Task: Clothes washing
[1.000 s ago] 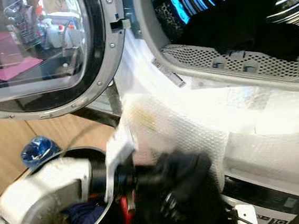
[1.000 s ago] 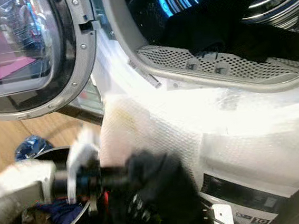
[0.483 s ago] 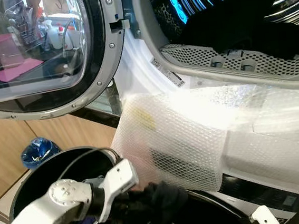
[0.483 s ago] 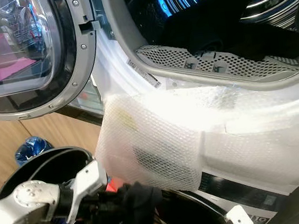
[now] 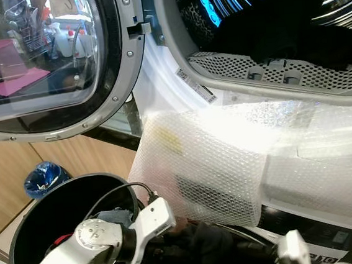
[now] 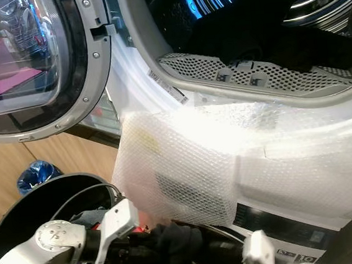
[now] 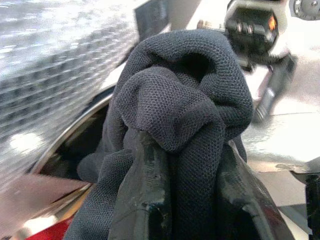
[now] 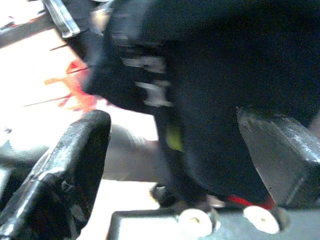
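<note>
Washer front (image 5: 302, 151) | left end effector (image 7: 185, 200) clamps dark garment (image 7: 185, 110) | right end effector (image 8: 175, 150) fingers spread

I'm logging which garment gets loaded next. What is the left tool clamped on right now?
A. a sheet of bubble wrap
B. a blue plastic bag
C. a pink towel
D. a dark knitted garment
D. In the left wrist view the left tool has its two black fingers closed around a bunched dark knitted garment, held beside the bubble wrap on the washer front.
</note>
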`<state>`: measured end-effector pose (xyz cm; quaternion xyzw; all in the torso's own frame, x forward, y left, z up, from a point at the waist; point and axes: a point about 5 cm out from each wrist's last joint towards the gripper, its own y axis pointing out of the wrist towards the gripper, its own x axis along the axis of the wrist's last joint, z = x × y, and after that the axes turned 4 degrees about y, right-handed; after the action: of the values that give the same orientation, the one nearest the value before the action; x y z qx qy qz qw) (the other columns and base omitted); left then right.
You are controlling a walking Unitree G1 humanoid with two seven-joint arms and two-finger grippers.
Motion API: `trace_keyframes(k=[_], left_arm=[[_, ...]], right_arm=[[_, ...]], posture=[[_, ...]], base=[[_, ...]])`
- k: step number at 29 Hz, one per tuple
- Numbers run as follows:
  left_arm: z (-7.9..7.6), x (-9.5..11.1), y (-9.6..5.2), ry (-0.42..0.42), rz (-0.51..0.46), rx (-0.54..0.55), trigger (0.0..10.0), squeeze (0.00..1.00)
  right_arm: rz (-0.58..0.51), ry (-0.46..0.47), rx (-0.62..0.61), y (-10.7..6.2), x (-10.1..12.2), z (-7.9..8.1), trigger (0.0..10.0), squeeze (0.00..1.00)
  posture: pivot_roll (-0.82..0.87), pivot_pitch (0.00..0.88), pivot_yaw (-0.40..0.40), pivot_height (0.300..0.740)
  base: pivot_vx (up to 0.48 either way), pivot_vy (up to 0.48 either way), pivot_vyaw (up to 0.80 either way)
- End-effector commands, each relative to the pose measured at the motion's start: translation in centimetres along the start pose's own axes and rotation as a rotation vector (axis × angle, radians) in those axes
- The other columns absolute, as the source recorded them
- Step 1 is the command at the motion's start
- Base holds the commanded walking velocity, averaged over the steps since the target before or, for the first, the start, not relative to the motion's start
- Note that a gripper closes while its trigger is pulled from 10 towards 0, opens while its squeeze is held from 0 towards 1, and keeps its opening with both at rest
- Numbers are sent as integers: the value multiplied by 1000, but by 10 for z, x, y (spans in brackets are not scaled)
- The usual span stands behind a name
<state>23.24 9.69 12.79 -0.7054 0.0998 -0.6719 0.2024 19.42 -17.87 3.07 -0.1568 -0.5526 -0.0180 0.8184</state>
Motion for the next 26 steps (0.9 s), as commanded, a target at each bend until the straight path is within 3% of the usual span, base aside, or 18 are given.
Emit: trace_keyframes(k=[1,7,11,13,17,19,26], left_arm=[[1,6,4,50,-9,-30,0,0],[-4,9,22,68,-27,-90,0,0],[-5,13,33,82,-49,-110,0,0],[-6,16,39,92,-62,-120,0,0],[-4,18,45,109,-74,-103,0,0],[3,25,50,136,-106,-42,0,0],[14,42,59,160,-167,67,0,0]], right_arm=[[22,-1,61,7,2,7,10000,1000],[-15,34,24,26,8,9,10000,1000],[-101,52,-47,39,21,5,10000,1000],[-161,105,-96,47,27,1,10000,1000],[-185,135,9,49,32,15,10000,1000],[-164,157,71,51,31,24,10000,1000],[-112,164,133,54,28,38,10000,1000]], posture=[[-53,64,71,740],[-66,54,71,740],[-67,48,68,740],[-66,48,67,740],[-67,55,67,740],[-71,69,65,740],[-76,87,60,740]], base=[[0,0,0],[0,0,0],[0,0,0],[0,0,0],[0,0,0],[0,0,0],[0,0,0]])
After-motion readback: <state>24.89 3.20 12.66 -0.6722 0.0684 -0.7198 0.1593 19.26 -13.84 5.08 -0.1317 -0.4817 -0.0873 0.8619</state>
